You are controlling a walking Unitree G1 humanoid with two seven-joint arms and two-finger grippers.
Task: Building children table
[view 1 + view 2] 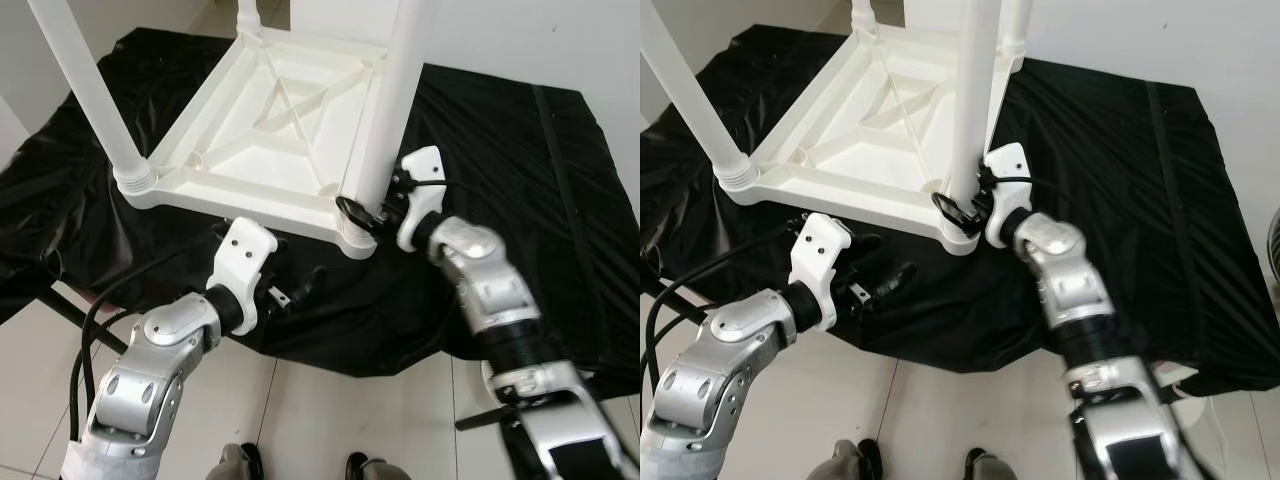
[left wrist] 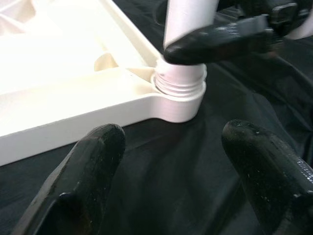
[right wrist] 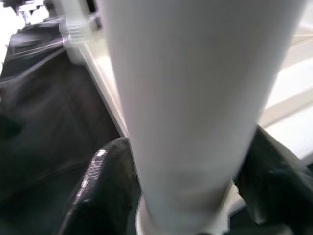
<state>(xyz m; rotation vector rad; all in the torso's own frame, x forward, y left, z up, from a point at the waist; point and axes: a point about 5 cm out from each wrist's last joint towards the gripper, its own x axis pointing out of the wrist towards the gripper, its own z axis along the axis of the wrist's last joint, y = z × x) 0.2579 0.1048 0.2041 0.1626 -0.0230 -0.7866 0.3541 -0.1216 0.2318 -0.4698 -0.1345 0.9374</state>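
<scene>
Tabletop: I saw it lying upside down on a black sheet spread over a table, ribs facing up.
Legs: four stood up from its corners; the near-right leg sat in its threaded socket at the near-right corner.
Right gripper: I had it at the base of that leg, fingers closed around the leg just above the socket; the wrist view had a dark finger on each side of the white tube.
Left gripper: it hung low over the sheet, just near of the tabletop's near edge, fingers spread and holding nothing.
Step, as I judged it: seating and tightening this leg.
How I'd do it well: keep the leg plumb so the thread doesn't cross, turn in short strokes, regrip low, and press the left gripper on the tabletop rim to stop it spinning.
</scene>
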